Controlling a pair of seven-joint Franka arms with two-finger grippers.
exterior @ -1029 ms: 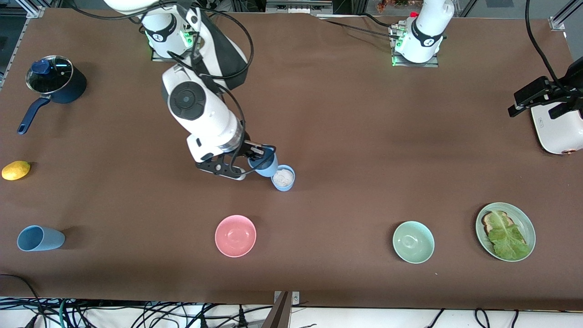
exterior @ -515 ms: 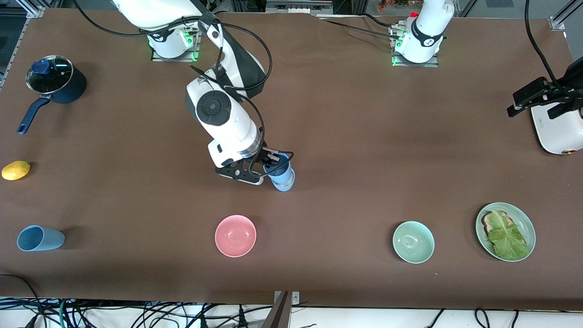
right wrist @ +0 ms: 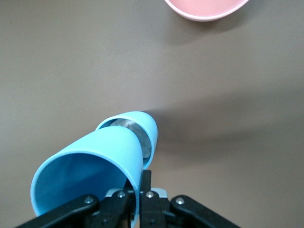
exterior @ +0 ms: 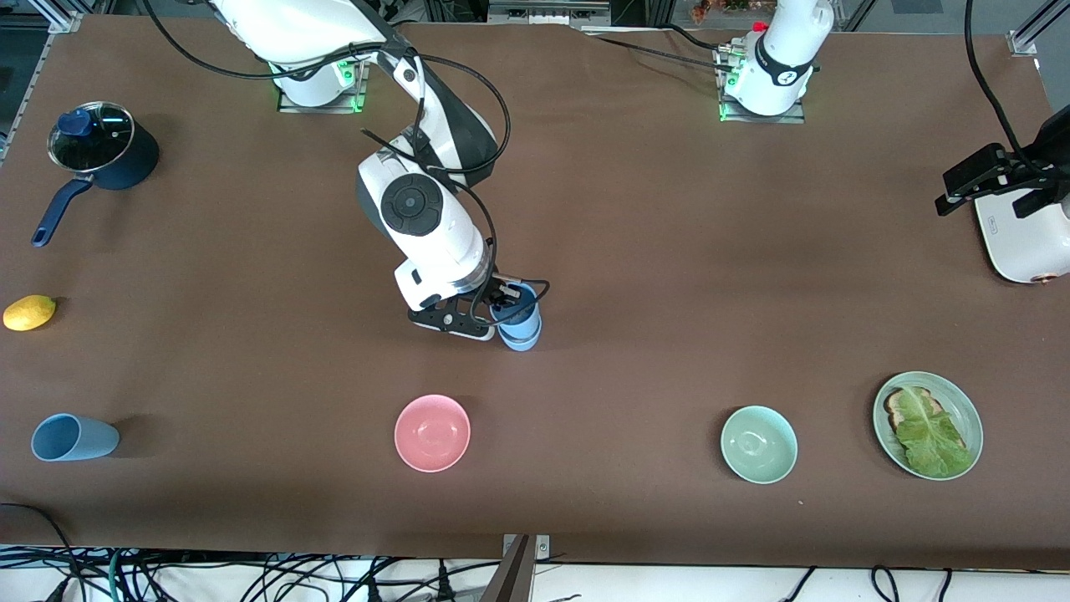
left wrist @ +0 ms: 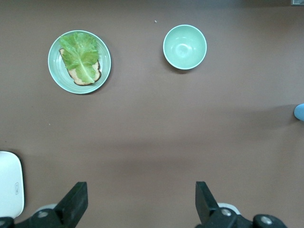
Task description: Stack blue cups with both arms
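the held steel blue cup (right wrist: 90, 166) hides most of the pale blue cup (right wrist: 142, 130) and its base. the pink bowl (right wrist: 206, 8) is cut off by the right wrist view's edge. the right end effector (exterior: 500, 308) is largely hidden by its wrist.

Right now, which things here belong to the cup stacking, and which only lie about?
Belong to the job:
- held blue cup, entering the other
- standing pale blue cup
- right pincer, shut on the held cup
- left pincer, open, waiting

Lying about:
- pink bowl
- green bowl
- lettuce plate
- saucepan
- lemon
- lying sky-blue cup
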